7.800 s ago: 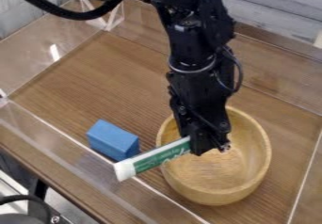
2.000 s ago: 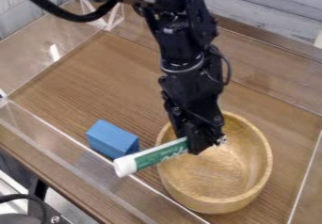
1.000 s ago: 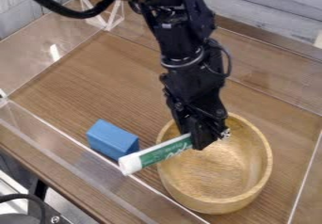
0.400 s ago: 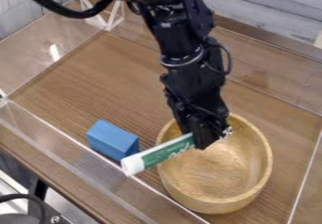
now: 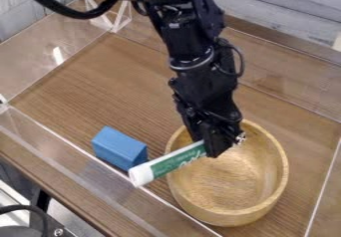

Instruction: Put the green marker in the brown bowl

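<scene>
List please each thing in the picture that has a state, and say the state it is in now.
claw: shut on the green marker, pointing steeply down over the bowl.
green marker: held, tilted, its white end sticking out past the bowl's left rim, cap end up at the claw.
brown bowl: upright, nothing lying inside.
blue block: resting on the table, left of the bowl.

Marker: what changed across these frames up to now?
The end effector, shut on the marker throughout, edged it slightly right; its white end now sits a bit nearer the bowl. The marker lies tilted across the near-left rim, not released. The blue block and bowl did not move.
</scene>
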You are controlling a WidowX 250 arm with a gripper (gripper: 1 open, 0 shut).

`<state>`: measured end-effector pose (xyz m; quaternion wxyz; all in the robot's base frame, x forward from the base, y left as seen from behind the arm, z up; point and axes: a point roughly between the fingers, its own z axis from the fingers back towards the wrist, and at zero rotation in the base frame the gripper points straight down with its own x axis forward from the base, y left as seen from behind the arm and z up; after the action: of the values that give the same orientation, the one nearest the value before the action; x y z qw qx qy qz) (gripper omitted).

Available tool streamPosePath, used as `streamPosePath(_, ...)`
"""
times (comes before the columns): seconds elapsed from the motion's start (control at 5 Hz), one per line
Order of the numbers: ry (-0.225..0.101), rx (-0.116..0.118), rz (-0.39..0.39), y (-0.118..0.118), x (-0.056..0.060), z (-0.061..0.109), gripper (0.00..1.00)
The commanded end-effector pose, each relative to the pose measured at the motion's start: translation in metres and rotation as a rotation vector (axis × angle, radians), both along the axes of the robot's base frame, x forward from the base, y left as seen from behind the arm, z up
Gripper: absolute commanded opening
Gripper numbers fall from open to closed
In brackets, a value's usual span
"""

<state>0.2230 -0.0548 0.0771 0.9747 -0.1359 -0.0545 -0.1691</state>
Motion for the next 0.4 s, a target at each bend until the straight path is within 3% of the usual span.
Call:
streamPosePath(0.0, -0.069, -0.012, 0.016, 0.0016, 0.0127, 0.0178, 0.0)
streamPosePath(0.2, -0.067, -0.018, 0.021, 0.0016, 0.0128, 0.0187, 0.0)
